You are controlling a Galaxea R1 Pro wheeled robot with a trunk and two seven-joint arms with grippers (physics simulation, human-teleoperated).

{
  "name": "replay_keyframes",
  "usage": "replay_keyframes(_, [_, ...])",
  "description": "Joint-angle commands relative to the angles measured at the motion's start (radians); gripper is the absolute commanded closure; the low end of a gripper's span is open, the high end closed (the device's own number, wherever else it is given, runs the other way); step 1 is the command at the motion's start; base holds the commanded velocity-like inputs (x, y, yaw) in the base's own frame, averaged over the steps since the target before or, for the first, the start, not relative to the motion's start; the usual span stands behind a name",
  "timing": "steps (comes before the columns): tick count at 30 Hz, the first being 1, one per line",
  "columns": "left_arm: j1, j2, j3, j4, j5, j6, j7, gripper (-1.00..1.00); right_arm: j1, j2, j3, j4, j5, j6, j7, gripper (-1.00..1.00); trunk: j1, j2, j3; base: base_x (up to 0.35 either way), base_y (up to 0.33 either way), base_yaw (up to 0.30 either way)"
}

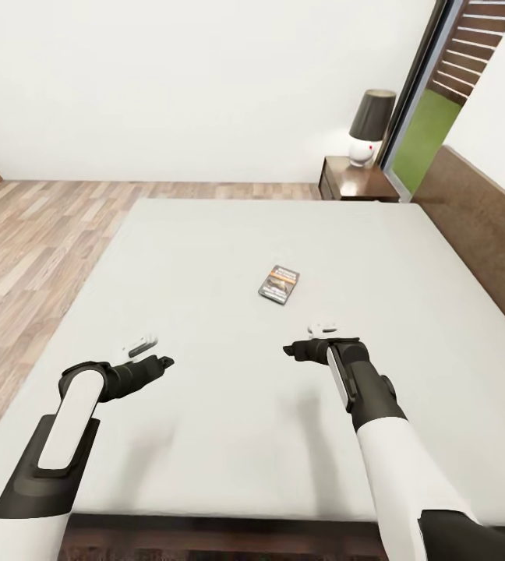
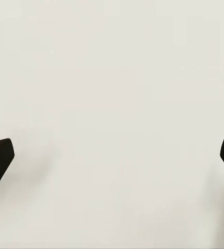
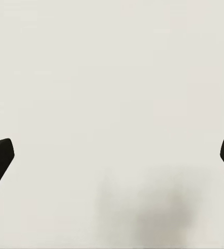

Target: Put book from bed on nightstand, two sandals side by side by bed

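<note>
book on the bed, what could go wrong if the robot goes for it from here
1. The book lies flat on the bed, beyond the right pincer; a thin paperback on a soft mattress may be pushed along instead of gripped.
2. The nightstand stands past the far corner, and a lamp takes up part of its top, so placing the book could knock it.

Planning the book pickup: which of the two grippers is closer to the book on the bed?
The right gripper. It hangs over the bed just short of the book, while the left gripper is farther off to the side.
</note>
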Motion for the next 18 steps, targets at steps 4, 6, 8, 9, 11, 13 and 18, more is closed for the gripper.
replay_keyframes(4, [-0.001,0.001,-0.002,0.001,0.01,0.001,0.011,-1.0,-0.001,0.001,-0.004,-0.001,0.011,0.003,0.009,-1.0,-0.015,0.028,0.006,0.0,0.0,0.0])
replay_keyframes(6, [-0.001,0.001,-0.002,0.002,0.01,0.001,0.011,-1.0,-0.001,0.001,-0.004,-0.001,0.011,0.003,0.009,-1.0,-0.023,0.042,0.009,0.0,0.0,0.0])
replay_keyframes(8, [-0.001,0.001,-0.002,0.002,0.009,0.001,0.011,-1.0,-0.001,0.001,-0.004,-0.001,0.011,0.003,0.008,-1.0,-0.031,0.056,0.012,0.0,0.0,0.0])
replay_keyframes(9, [-0.001,0.001,-0.002,0.003,0.009,0.001,0.011,-1.0,-0.001,0.001,-0.004,-0.001,0.011,0.003,0.009,-1.0,-0.035,0.063,0.013,0.0,0.0,0.0])
replay_keyframes(11, [-0.001,0.001,-0.001,0.005,0.008,-0.001,0.011,-1.0,-0.001,0.001,-0.004,-0.001,0.011,0.003,0.008,-1.0,-0.035,0.063,0.01,0.0,0.0,0.0])
replay_keyframes(13, [-0.001,0.001,-0.001,0.005,0.008,-0.002,0.011,-1.0,-0.001,0.001,-0.004,-0.001,0.011,0.003,0.008,-1.0,-0.035,0.063,0.007,0.0,0.0,0.0])
replay_keyframes(18, [-0.001,-0.001,-0.002,0.005,0.011,-0.004,0.009,-1.0,-0.001,0.001,-0.004,-0.002,0.011,0.002,0.008,-1.0,-0.035,0.063,0.0,0.0,0.0,0.0])
